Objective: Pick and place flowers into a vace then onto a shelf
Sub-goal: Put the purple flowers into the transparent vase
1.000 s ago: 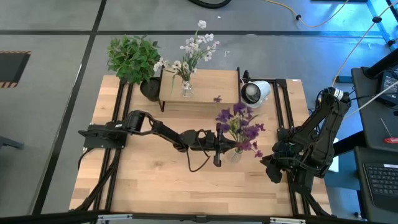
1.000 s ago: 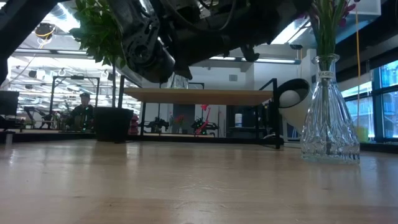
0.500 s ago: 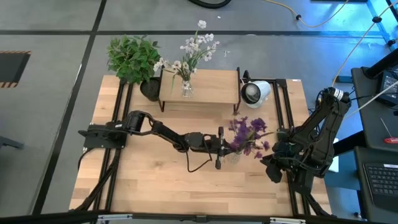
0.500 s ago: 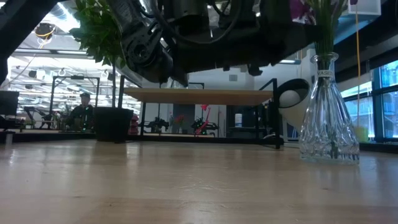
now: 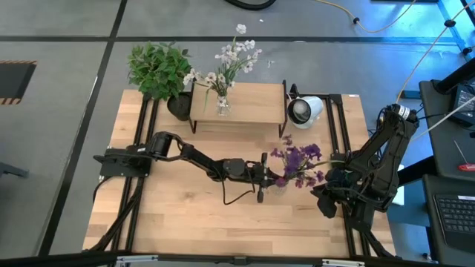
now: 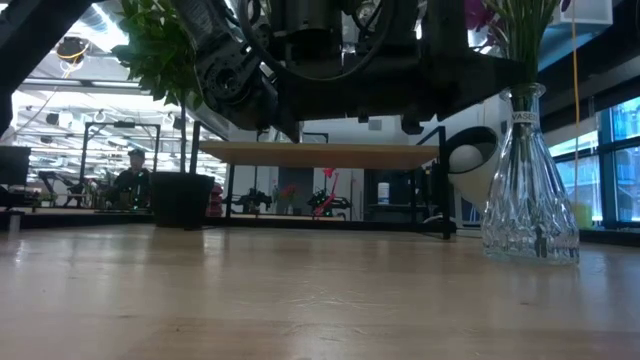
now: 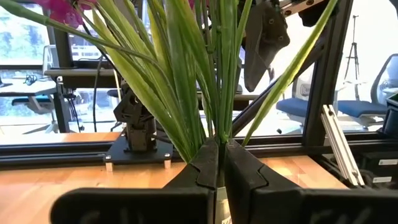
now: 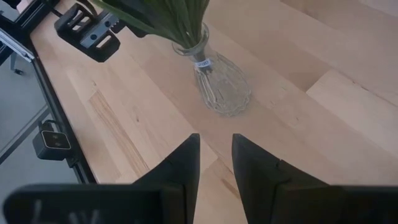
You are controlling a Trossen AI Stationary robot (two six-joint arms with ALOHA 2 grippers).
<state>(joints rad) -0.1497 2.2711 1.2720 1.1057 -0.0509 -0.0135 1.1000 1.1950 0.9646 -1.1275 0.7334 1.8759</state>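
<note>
A bunch of purple flowers [image 5: 297,158] with long green stems [image 7: 186,74] stands in a clear glass vase [image 5: 279,186] on the table, right of centre. The vase rests on its base [image 6: 529,250]. My left gripper [image 5: 266,178] reaches in from the table's left, just above the vase mouth, shut on the stems. My right gripper [image 5: 326,199] waits open near the table's right edge, its fingers pointing at the vase [image 8: 221,87]. The wooden shelf [image 5: 237,95] stands at the far edge. A second vase of white flowers [image 5: 230,59] stands on it. My left gripper [image 7: 217,155] pinches the bundled green stems [image 7: 214,134] between its two fingers, low on the bunch, just above the vase mouth. The fingers come in level from the table's left, across the stems. The blossoms lean toward the right edge above the hold, and the stem ends stay inside the standing vase.
A leafy potted plant [image 5: 158,68] stands at the far left corner beside the shelf. A white round device [image 5: 304,110] sits right of the shelf. Black frame rails [image 5: 338,133] run along both table sides. Bare wood [image 5: 193,215] spreads along the near half.
My left gripper has moved down and closed in on the vase. The purple bunch has tipped and swung toward the right edge, its blossoms now lying right of the vase. The vase has stayed on the table.
</note>
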